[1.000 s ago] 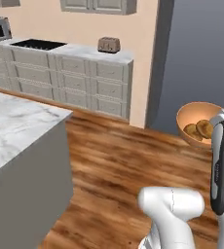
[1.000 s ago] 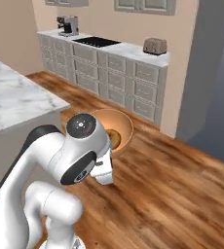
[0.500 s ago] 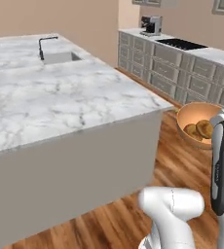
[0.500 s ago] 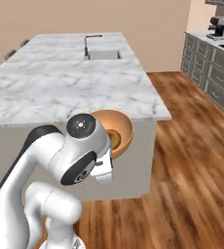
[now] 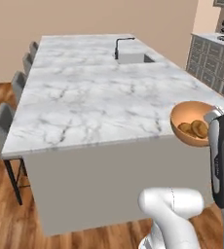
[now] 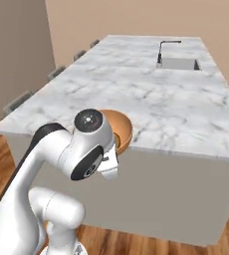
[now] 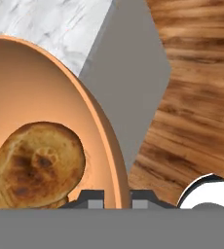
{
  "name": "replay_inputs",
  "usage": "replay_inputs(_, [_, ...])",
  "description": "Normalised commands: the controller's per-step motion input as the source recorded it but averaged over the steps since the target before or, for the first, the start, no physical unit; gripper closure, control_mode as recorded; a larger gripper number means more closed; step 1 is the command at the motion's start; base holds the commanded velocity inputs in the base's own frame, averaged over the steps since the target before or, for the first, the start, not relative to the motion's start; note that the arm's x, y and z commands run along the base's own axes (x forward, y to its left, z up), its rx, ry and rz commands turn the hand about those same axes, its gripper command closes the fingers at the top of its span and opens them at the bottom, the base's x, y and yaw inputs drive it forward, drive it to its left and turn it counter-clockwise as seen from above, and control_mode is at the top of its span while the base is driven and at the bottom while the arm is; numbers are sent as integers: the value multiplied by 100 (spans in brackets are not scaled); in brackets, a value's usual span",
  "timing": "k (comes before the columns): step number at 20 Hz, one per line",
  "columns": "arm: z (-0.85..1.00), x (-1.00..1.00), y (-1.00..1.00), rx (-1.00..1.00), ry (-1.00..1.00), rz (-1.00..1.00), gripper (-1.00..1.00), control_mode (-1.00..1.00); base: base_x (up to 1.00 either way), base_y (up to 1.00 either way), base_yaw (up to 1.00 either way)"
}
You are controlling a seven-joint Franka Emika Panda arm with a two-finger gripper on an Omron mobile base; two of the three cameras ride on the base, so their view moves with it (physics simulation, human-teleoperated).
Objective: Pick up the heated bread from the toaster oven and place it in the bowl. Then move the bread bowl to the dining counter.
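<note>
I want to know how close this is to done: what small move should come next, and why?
Probably carry the bowl forward over the marble counter. The bread already lies inside, and the gripper is shut on the bowl's rim, but the bowl hangs at the counter's near edge, not set down.

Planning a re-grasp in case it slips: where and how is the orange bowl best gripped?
By its thin rim, coming from above at the edge, one finger inside and one outside, as the end effector pinches it now. The bowl is far too wide to span, its sides smooth, and the bread lies clear in the middle.
</note>
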Motion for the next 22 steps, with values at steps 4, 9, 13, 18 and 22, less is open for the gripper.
replay_inputs(4, [0, 0, 0, 0, 0, 0, 100, 100, 90, 100, 10])
replay_inputs(9, [0, 0, 0, 0, 0, 0, 100, 100, 43, 100, 5])
replay_inputs(13, [0, 0, 0, 0, 0, 0, 100, 100, 20, 64, 3])
replay_inputs(18, [-4, 96, -4, 9, 10, 0, 100, -100, 0, 0, 0])
replay_inputs(22, [-15, 100, 0, 10, 13, 0, 100, -100, 0, 0, 0])
